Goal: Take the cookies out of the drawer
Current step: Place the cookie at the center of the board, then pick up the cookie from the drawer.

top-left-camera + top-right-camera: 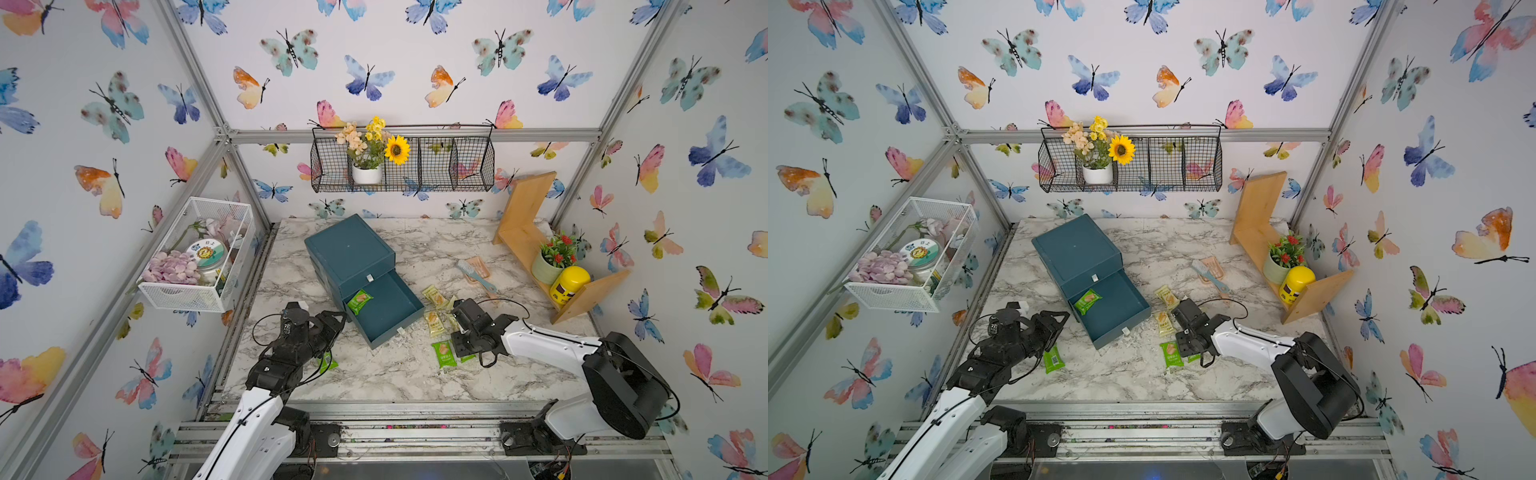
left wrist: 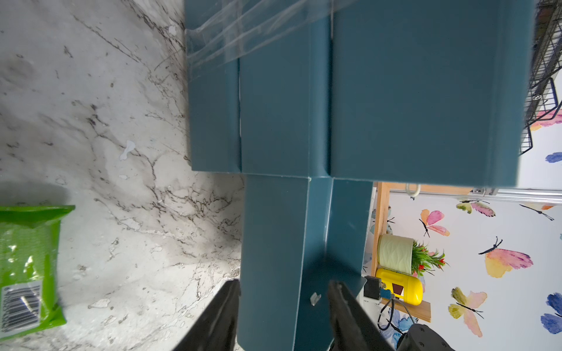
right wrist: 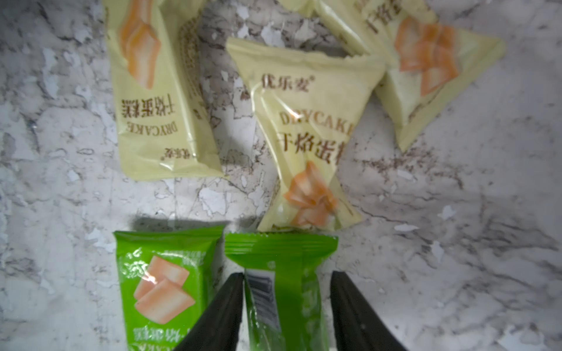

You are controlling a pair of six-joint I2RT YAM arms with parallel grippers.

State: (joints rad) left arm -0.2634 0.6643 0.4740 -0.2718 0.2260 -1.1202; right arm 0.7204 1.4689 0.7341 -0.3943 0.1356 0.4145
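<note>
Right gripper (image 3: 287, 273) jaws stand apart astride a green cookie packet (image 3: 292, 252) lying flat between them on the chipped marble tabletop (image 3: 456, 212); a second green packet (image 3: 161, 282) lies just beside it, pale yellow cookies (image 3: 304, 121) just beyond. Left gripper (image 2: 282, 284) jaws stand open in front of the teal drawer (image 2: 273, 243) wall; one green cookie (image 1: 360, 301) lies inside the drawer past them, a stray green packet (image 2: 27, 261) on the marble beside them. Butterfly wallpaper (image 1: 374, 62) lines the far walls.

The drawer wall (image 2: 273, 258) is sitting in front of my left fingers (image 2: 219, 322) with a stray packet (image 2: 27, 267) lying near them on the table (image 2: 106, 121), while one packet (image 3: 286, 288) is lying between my right fingers (image 3: 352, 310), a neighbour packet (image 3: 158, 282) just beside it and three more packets (image 3: 307, 130) lying just ahead.
</note>
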